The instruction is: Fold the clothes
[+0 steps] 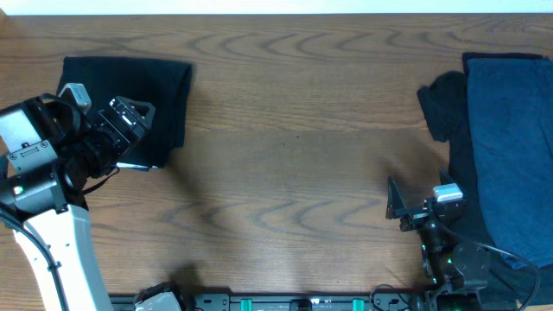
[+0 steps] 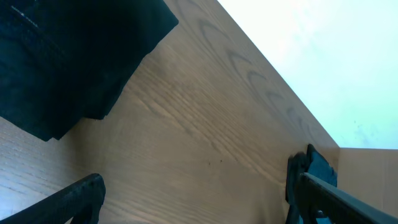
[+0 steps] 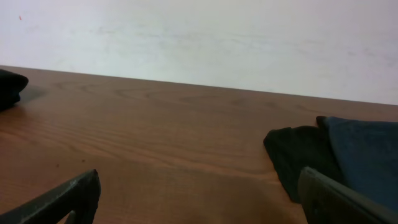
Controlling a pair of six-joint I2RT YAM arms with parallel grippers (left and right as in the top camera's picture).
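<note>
Worktop (image 1: 294, 173): brown wood grain, bare across the middle.

Folded black garment (image 1: 130, 95) lies flat at the far-left corner of the worktop as a neat rectangle with squared edges. In the left wrist view it fills the upper left of the frame.

Left gripper (image 2: 199, 186) is released, its jaws spread wide with only bare wood showing between the fingers (image 2: 81, 196). From overhead it sits over the middle of the folded black garment; whether it touches the cloth I cannot tell.

Navy garment (image 1: 510, 147) is spread loosely along the right edge of the worktop, running from the far side towards the near side. It lies on top of a black garment (image 1: 442, 104), which bulges out from under its left side in a crumpled lump. Both are unfolded.

Right gripper (image 3: 199, 180) is also released, jaws wide and grasping nothing. It sits about midway between the far and near edges, just left of the pile. Its wrist view shows the black lump and navy cloth beside the right finger (image 3: 339, 199) and apart from it.
</note>
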